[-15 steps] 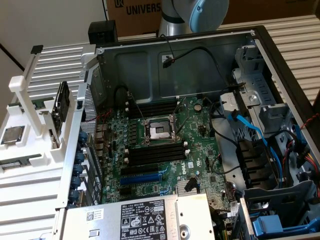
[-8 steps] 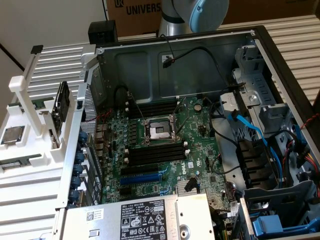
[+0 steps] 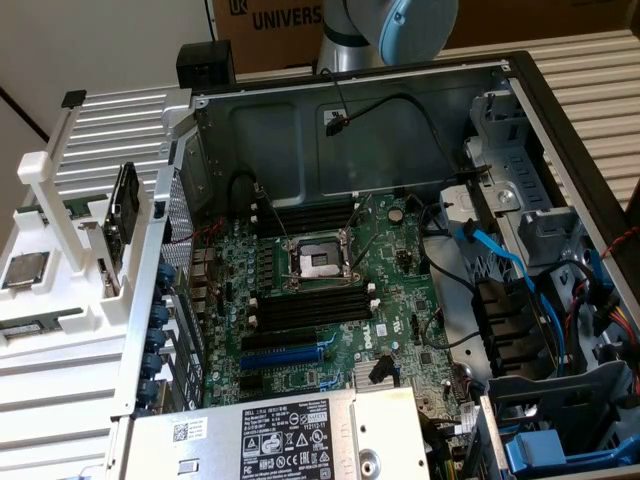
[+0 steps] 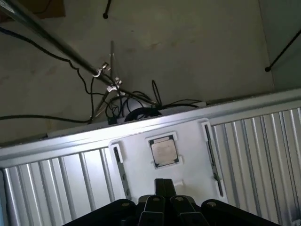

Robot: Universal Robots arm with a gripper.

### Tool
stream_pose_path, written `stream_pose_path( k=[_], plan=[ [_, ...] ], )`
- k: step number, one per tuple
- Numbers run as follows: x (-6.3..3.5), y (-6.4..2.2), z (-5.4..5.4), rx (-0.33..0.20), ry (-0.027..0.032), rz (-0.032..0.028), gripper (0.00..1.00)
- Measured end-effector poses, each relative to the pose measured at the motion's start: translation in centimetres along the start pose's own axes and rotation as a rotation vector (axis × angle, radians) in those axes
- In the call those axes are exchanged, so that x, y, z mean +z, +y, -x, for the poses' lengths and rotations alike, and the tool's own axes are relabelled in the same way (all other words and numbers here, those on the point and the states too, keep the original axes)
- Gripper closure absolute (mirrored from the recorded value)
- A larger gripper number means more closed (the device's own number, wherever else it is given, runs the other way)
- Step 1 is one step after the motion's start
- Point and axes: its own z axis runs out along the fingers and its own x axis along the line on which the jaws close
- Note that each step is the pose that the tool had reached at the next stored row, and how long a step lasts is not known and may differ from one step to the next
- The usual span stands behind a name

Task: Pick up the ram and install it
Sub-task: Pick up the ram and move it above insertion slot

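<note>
My hand, pressed together and empty, hangs near the ram, likely light, stiff and fragile, best pinched across its faces mid-length

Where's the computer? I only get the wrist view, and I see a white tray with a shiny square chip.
Observer: The open computer case sits at the exterior view's right of the white tray.
Operator: Does it have slots for the ram?
Observer: Yes, long black slots flank the square socket on the motherboard, and they look empty.
Operator: Where's the arm?
Observer: Its grey and blue joint shows beyond the case's far wall.
</note>
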Motion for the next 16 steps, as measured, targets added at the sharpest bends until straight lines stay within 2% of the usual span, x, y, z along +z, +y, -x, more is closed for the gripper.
stream_pose_path(
  k=[2,8,13,16],
  plan=[
    [-0.01,0.00,-0.01,-0.023,0.0000,0.0012,0.89],
    [0.02,0.08,-0.06,-0.023,-0.0003,0.0009,0.89],
    [0.22,0.48,-0.38,-0.026,-0.0014,-0.0057,0.89],
    [0.27,0.42,-0.72,-0.032,-0.0012,-0.0058,0.89]
  ],
)
